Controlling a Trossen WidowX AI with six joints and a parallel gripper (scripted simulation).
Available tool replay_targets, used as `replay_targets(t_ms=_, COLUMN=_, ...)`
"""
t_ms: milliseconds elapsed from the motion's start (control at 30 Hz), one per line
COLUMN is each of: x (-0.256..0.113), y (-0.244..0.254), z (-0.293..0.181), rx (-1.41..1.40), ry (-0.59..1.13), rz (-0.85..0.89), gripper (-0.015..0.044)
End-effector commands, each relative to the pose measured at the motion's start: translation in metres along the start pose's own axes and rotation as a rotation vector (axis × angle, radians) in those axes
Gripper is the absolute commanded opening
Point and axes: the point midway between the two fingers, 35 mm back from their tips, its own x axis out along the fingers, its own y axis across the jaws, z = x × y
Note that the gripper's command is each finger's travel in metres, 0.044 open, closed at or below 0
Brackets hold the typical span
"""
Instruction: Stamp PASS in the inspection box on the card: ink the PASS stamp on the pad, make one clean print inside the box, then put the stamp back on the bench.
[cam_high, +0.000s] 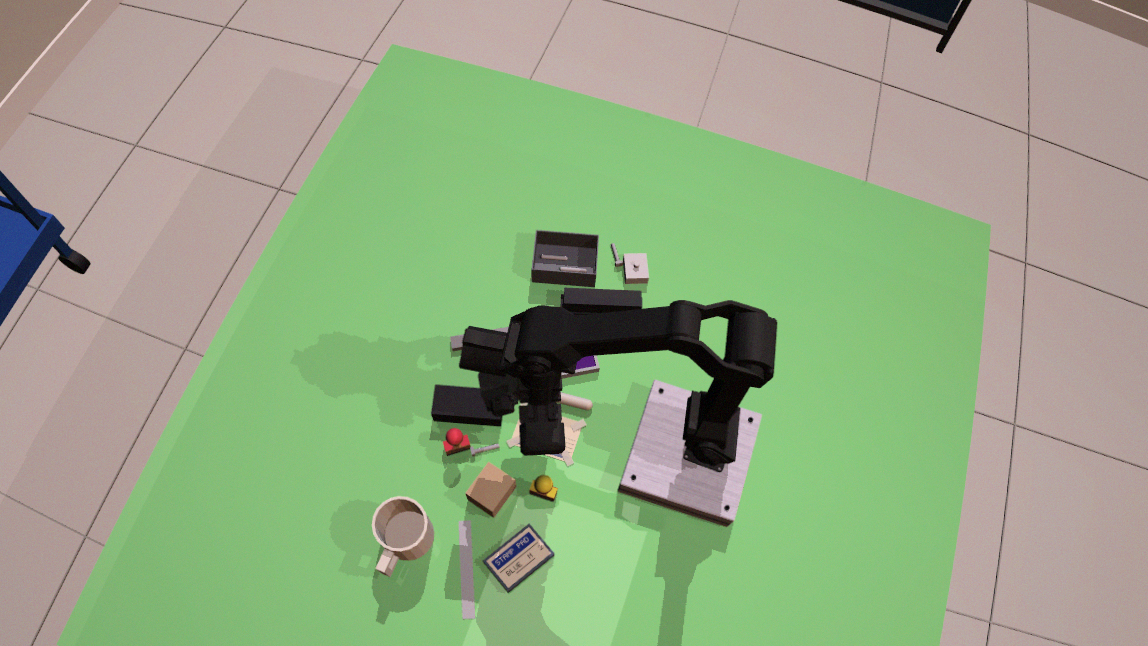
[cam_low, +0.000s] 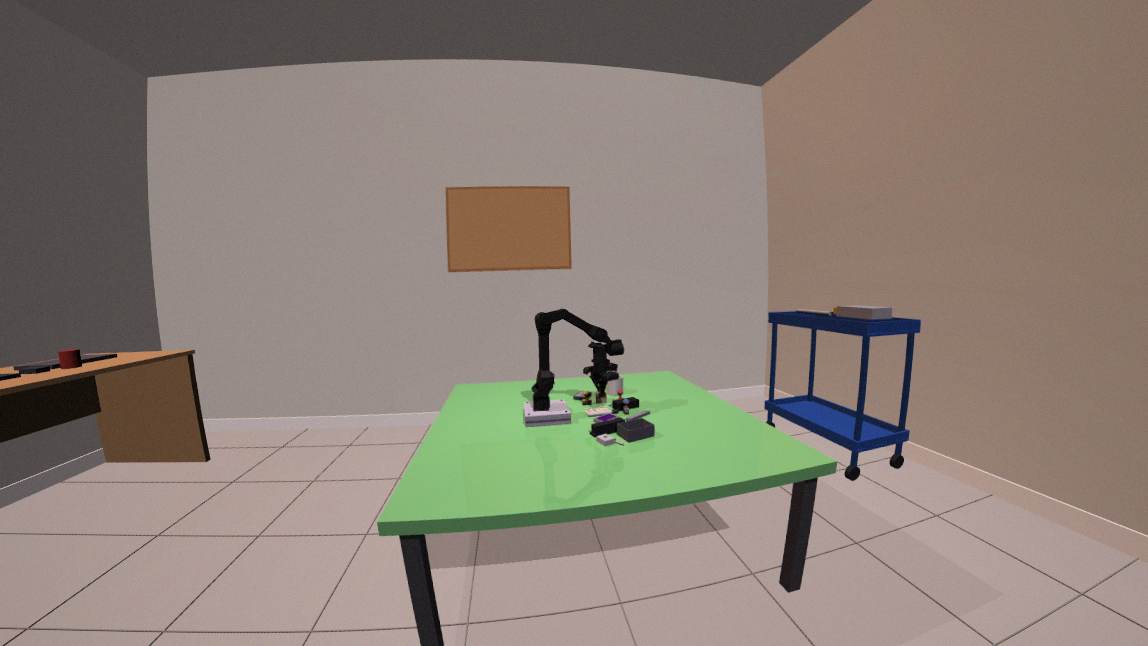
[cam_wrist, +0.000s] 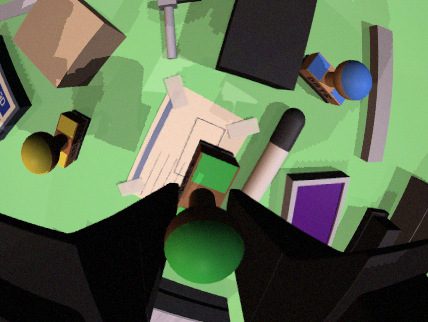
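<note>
My gripper (cam_wrist: 203, 195) (cam_low: 601, 392) is shut on the green-knobbed stamp (cam_wrist: 204, 252); any lettering on it is hidden. The stamp is upright in the wrist view and covers the lower right part of the box outline (cam_wrist: 211, 124) on the card. The card (cam_wrist: 165, 131) (cam_high: 571, 440) is taped down at its corners. I cannot tell the height of the stamp's face above the card. No print shows on the visible part of the box. The purple ink pad (cam_wrist: 317, 210) (cam_high: 586, 363) lies open to the right in the wrist view.
A marker (cam_wrist: 265, 170) (cam_high: 576, 401) lies between card and pad. Around them are a blue DATE stamp (cam_wrist: 353, 80), a yellow stamp (cam_wrist: 40, 152) (cam_high: 543, 484), a red stamp (cam_high: 454, 438), a black block (cam_wrist: 270, 40) (cam_high: 465, 404), a brown block (cam_wrist: 60, 35) (cam_high: 491, 487) and a mug (cam_high: 401, 526).
</note>
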Motion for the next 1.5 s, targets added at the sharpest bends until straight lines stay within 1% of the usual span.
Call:
replay_targets(t_ms=0, x=0.004, y=0.000, z=-0.002, rx=0.005, ry=0.007, rz=0.000, gripper=0.0000)
replay_targets(t_ms=1467, x=0.034, y=0.001, z=-0.002, rx=0.005, ry=0.001, rz=-0.002, gripper=0.0000)
